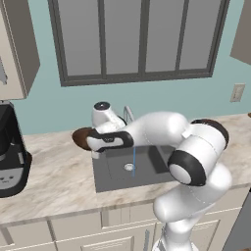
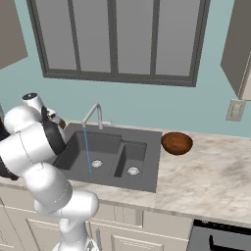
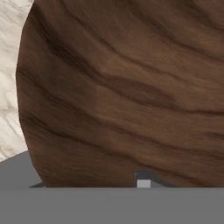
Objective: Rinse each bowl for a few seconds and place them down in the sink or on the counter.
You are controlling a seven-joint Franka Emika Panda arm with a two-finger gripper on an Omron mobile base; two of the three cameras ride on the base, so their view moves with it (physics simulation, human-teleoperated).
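1. The gripper is at the dark bowl left of the sink; its fingers are hidden, so I cannot tell whether they pinch the rim.
2. In the hand view this bowl's wood grain is very close, with counter at its left.
3. The bowl is over the counter beside the sink's left edge.
4. The faucet runs a thin stream into the left basin.
5. The reddish bowl sits on the counter just right of the sink.
6. A coffee machine stands far left.
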